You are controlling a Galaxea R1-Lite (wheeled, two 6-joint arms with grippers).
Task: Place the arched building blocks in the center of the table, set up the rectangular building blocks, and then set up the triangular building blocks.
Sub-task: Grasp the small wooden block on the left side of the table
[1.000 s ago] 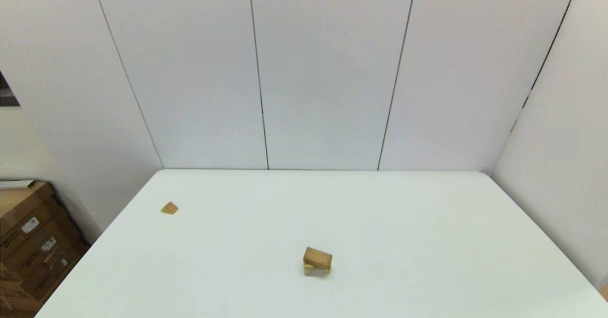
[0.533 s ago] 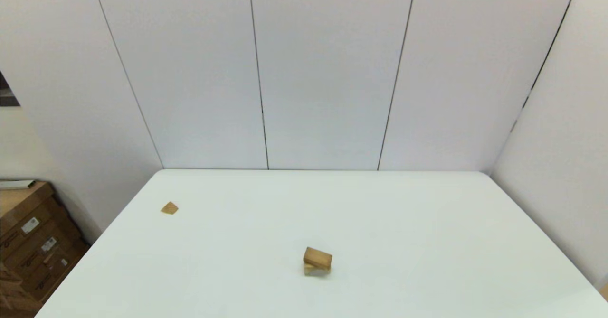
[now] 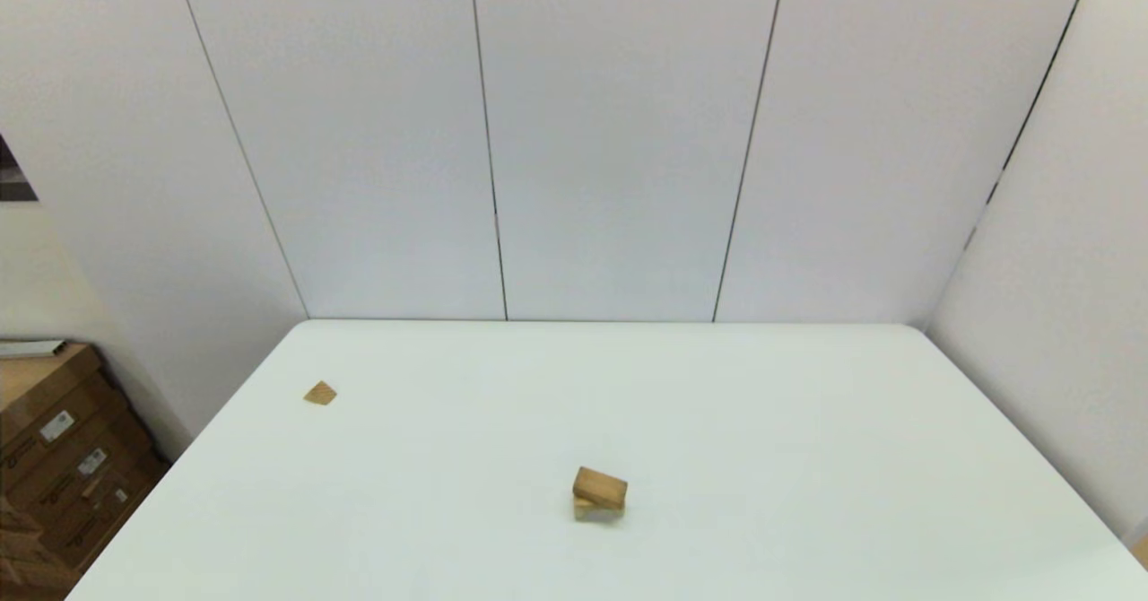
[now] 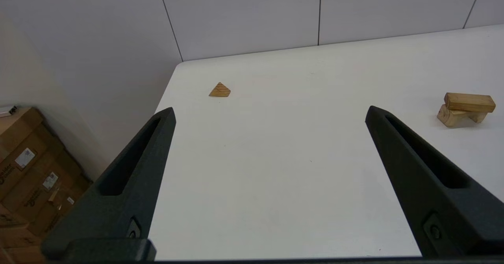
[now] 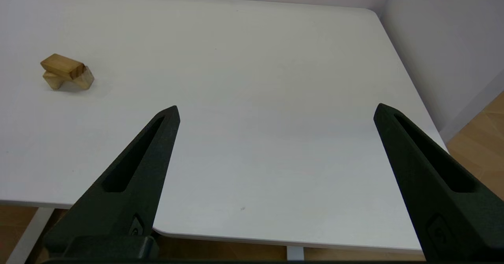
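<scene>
The triangular building block lies flat, far on the left of the counter (image 3: 807, 457). The left gripper (image 4: 269, 114) is nearer, wide and empty. The right gripper (image 5: 275, 112) is wide, parked.

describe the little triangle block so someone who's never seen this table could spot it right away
Start from the white table and look to its far left side, near the edge beside the stacked cardboard boxes. The triangular block lies there alone, flat on the surface. Unlike the rectangular block stacked on the arched block mid-table, it is a small striped-grain wedge with nothing touching it.
</scene>
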